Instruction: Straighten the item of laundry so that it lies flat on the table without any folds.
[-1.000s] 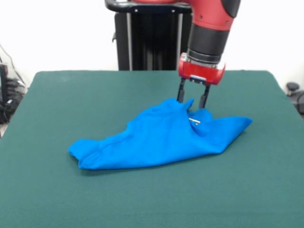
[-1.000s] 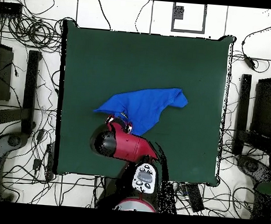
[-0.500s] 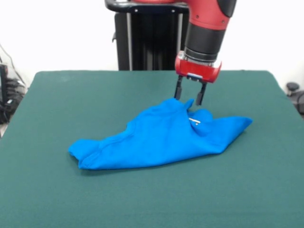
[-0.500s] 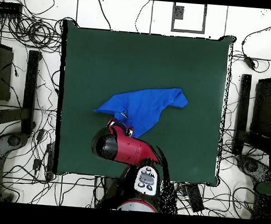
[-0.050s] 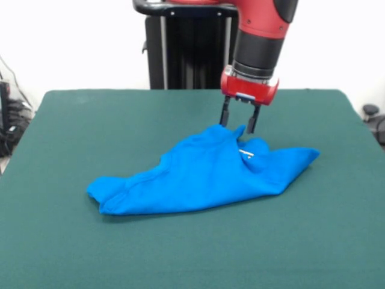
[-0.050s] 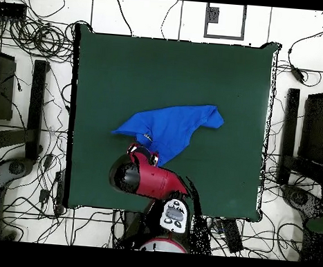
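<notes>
The blue T-shirt point(image 5: 204, 171) lies crumpled near the middle of the green table point(image 5: 72, 241), plain side up, bunched into a long wedge. In the front view its rolled, thick end points toward 8 o'clock and a flatter pointed corner reaches toward 3 o'clock; a raised peak of cloth stands at the top, with a small pale tag point(image 5: 246, 153) showing just below it. In the overhead view the shirt point(image 6: 170, 129) runs from a point at 9 o'clock to a lobed end at 2 o'clock, well clear of every table edge point(image 6: 80, 105).

The gripper point(image 5: 239, 123) hangs just above the raised peak, its two dark fingers spread apart and holding nothing; the tips straddle the peak without pinching it, and whether they brush the cloth cannot be told.

Compared with a second ago, the gripper has shifted a little sideways, at the same height. Since half a second ago it has barely moved. The shirt's outline, folds and tag have not changed across the frames.
</notes>
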Robot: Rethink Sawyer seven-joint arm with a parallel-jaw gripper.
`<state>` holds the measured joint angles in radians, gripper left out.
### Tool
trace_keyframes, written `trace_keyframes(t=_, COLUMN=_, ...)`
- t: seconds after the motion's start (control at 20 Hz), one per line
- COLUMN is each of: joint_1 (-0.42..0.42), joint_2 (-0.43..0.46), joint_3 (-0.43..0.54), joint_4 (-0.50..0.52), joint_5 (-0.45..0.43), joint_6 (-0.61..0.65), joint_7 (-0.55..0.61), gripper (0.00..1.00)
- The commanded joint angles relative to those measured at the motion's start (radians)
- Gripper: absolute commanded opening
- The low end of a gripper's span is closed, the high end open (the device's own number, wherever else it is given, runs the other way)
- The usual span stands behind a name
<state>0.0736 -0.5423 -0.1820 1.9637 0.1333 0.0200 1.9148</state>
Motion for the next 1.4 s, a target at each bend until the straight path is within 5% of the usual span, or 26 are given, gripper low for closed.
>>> trace_keyframes(t=0.05, joint_1=-0.001, joint_2=0.039, joint_3=0.088, joint_4=0.047, joint_5=0.016, joint_6=-0.052, joint_7=0.207, gripper=1.0)
trace_keyframes(t=0.4, joint_1=0.017, joint_2=0.042, joint_3=0.067, joint_4=0.047, joint_5=0.015, joint_6=-0.075, joint_7=0.21, gripper=1.0)
trace_keyframes(t=0.45, joint_1=0.015, joint_2=0.042, joint_3=0.07, joint_4=0.049, joint_5=0.016, joint_6=-0.077, joint_7=0.212, gripper=0.0)
trace_keyframes(t=1.4, joint_1=0.028, joint_2=0.038, joint_3=0.058, joint_4=0.047, joint_5=0.035, joint_6=-0.07, joint_7=0.216, gripper=0.0)
